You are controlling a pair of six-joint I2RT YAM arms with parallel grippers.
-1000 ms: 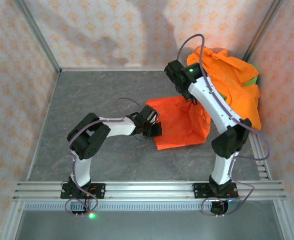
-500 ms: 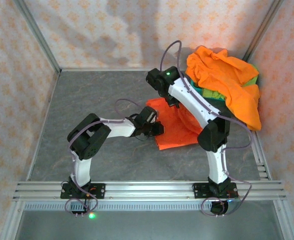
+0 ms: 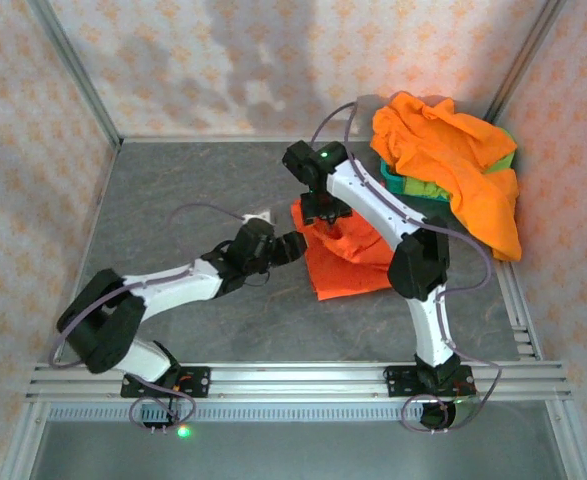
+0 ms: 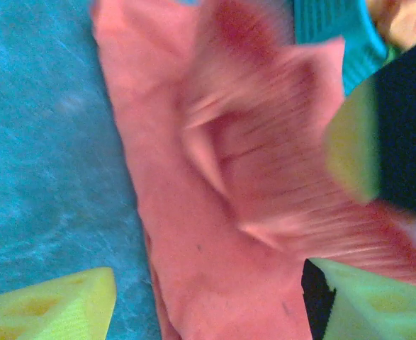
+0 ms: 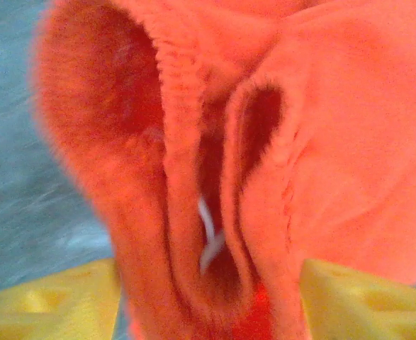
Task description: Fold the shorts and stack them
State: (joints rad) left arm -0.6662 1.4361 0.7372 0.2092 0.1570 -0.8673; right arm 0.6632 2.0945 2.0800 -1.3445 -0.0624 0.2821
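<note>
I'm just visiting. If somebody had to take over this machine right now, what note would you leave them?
Left gripper: open, over the orange shorts on the table.
Right gripper: open, above the same pair's bunched waist.
Heap of shorts: on the basket, far right corner.
Done: one pair out on the table, rumpled.
Left: fold it, then fold and stack the others.
</note>
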